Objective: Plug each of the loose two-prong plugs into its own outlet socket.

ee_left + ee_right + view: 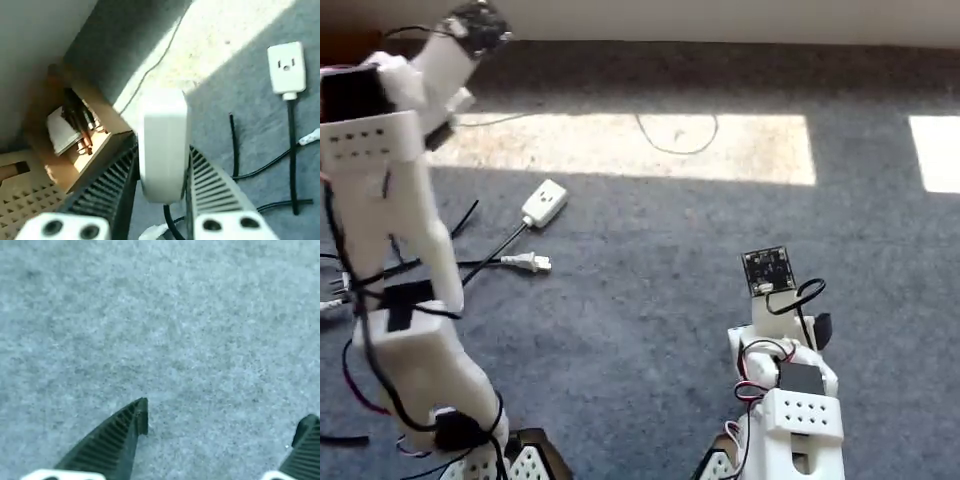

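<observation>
**Here, left jaws clamp a white corded block while right jaws gape over carpet**

Plainly, the left gripper point(162, 146) is closed on a white block point(162, 112). The block stands between the two ribbed black jaws, which press on its sides, and a black cord point(167, 220) leaves its lower end. Whether this block is a plug or a socket cannot be told. In the high view the left arm point(405, 250) rises tall along the left edge and reaches toward the far corner.

A white outlet socket point(544, 203) lies face up on the grey carpet point(650, 290), just inside the shade below a sunlit patch point(620, 145). Its own black lead runs back toward the left arm. The left wrist view shows the same socket point(286, 67) on the carpet, well apart from the held block. A white two-prong plug point(530, 263) lies loose near the socket but not touching it, with its prongs pointing away from the left arm. It is not plugged in.

The right gripper point(225, 412) hangs over bare carpet with its jaws spread wide and nothing between them. The right arm point(785, 400) sits folded at the near right, well apart from the plug and the socket.

A thin wire point(675, 138) loops across the sunlit patch. A cardboard box point(75, 145) stands on the carpet by the wall in the left wrist view.
</observation>
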Action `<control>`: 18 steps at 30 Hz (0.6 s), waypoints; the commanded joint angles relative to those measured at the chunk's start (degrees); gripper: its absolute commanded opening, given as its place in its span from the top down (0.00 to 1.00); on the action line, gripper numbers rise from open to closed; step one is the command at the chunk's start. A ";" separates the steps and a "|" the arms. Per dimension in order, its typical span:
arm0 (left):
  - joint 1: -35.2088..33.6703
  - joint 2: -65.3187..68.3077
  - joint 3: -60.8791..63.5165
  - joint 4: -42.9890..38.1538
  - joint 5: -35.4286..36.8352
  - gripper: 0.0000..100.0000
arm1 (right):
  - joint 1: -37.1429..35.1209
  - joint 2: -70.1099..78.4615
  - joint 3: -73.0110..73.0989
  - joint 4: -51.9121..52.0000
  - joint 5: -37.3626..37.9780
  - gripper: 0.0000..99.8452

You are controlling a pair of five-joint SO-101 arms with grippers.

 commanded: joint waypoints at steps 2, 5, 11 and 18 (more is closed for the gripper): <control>-8.57 -13.49 6.81 0.18 -13.63 1.00 | -0.48 -0.75 -0.22 0.04 0.53 0.57; -8.22 -20.97 20.35 0.26 -15.21 1.00 | -0.48 -0.75 -0.22 0.04 0.53 0.57; 11.47 -41.01 65.36 0.00 -2.81 1.00 | -0.48 -0.75 -0.22 0.04 0.53 0.57; 41.01 -61.05 110.99 -23.38 5.45 1.00 | -0.48 -0.75 -0.22 0.04 0.53 0.57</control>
